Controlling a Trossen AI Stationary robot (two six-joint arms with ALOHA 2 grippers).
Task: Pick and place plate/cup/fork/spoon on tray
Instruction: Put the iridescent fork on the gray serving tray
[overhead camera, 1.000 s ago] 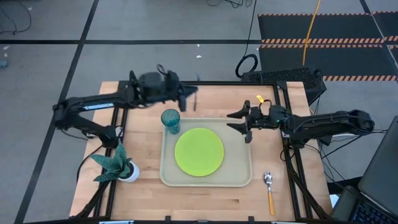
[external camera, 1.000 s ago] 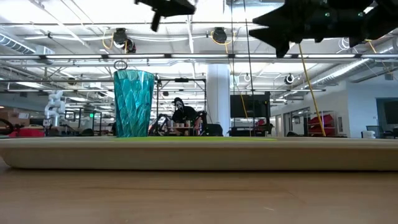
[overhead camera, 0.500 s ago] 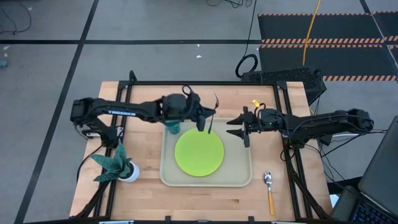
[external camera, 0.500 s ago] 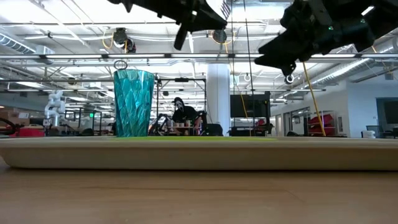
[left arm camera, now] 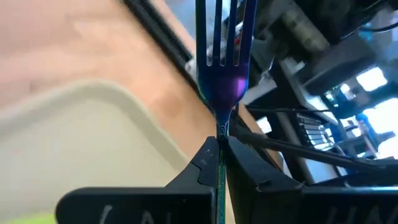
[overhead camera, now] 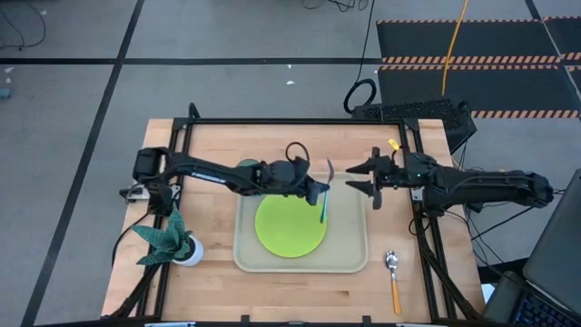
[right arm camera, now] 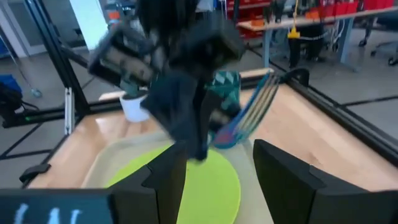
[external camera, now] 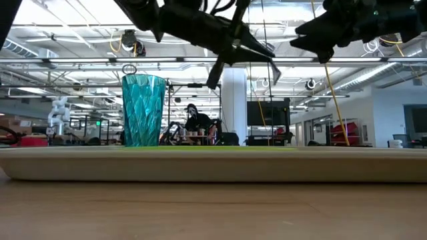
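Biggest risk imo was the fork (overhead camera: pixel 324 193) slipping or twisting, bc the left gripper (overhead camera: pixel 313 189) was clamped on just the thin handle w/ the tines sticking out past the fingertips, high above the tray (overhead camera: pixel 356 259). Let go from that height and it could bounce off the plate (overhead camera: pixel 290 222) or skid over the low rim onto the table (overhead camera: pixel 218 291). Other worry: the cup (external camera: pixel 143 110) sat at the tray's far-left corner, under the left arm in the high view, so a low sweep back could prob knock it over. Going left to right: the plant (overhead camera: pixel 168 241) stood off the tray on the table's left side, the cup was upright on the tray, the lime plate lay flat in the tray's middle, and the fork hung above the plate's right edge. It looked slim, blue handle w/ a purplish sheen near the neck in the left wrist view, metal tines, tilted rather than level. Further right the right gripper (overhead camera: pixel 368 181) hovered w/ jaws apart, holding nothing, above the tray's far-right corner, close enough that a bump btwn the two arms seemed possible. The spoon (overhead camera: pixel 393 277) was still on the table right of the tray, near the front edge, not yet picked.
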